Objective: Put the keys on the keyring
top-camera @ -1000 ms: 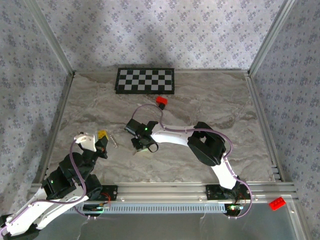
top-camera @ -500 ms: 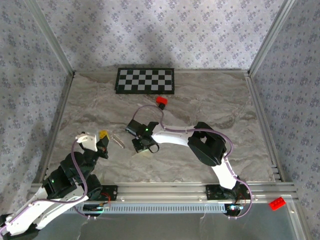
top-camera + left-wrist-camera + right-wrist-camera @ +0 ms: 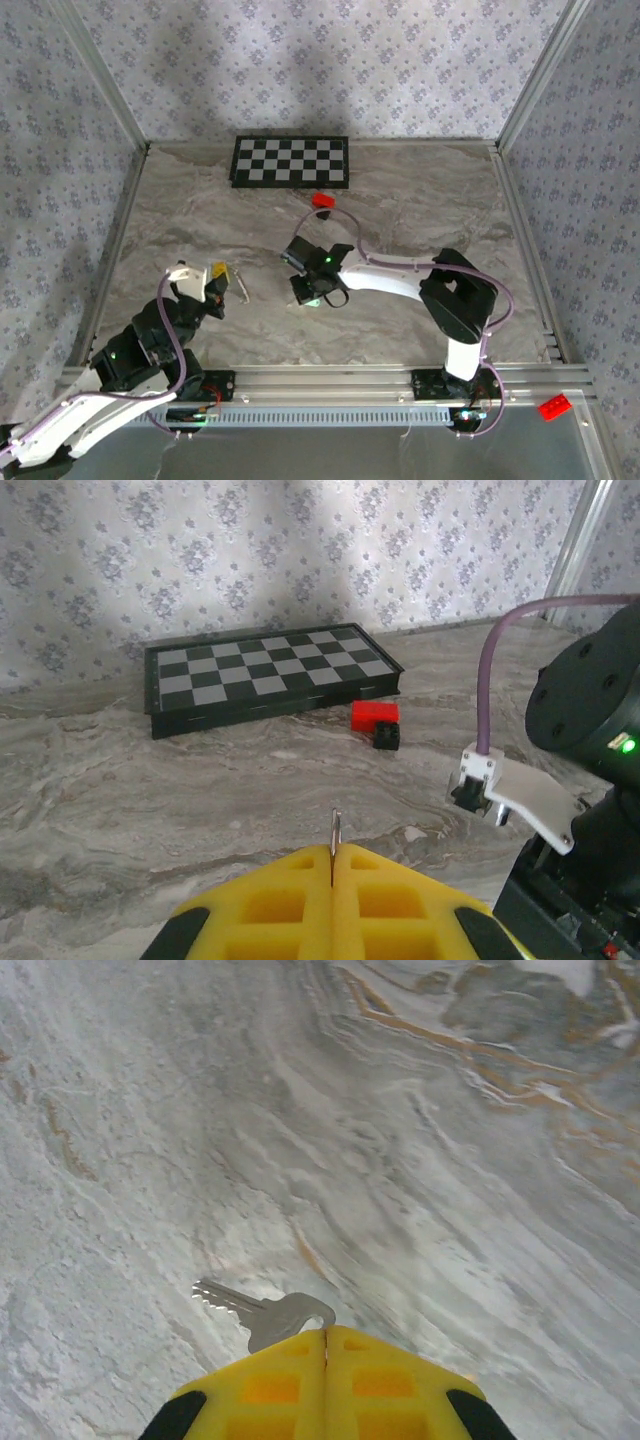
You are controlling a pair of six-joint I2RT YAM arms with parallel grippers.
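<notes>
My left gripper (image 3: 217, 273) is at the near left of the table, and its yellow fingers (image 3: 290, 900) are shut on the keyring (image 3: 241, 285). In the left wrist view the keyring (image 3: 335, 832) is a thin silvery strip standing edge-on out of the closed fingertips. My right gripper (image 3: 312, 296) is in the middle of the table, a short way right of the keyring. It is shut on the head of a silver key (image 3: 262, 1315). The toothed blade of the key points left, just above the marble surface.
A chessboard (image 3: 291, 161) lies at the back of the marble table (image 3: 420, 200), with a small red block (image 3: 322, 200) in front of it. The right arm's black wrist (image 3: 590, 695) stands close on the right in the left wrist view. Aluminium rails frame the table.
The right gripper has moved right with the key. The left gripper has moved slightly right with the keyring.
</notes>
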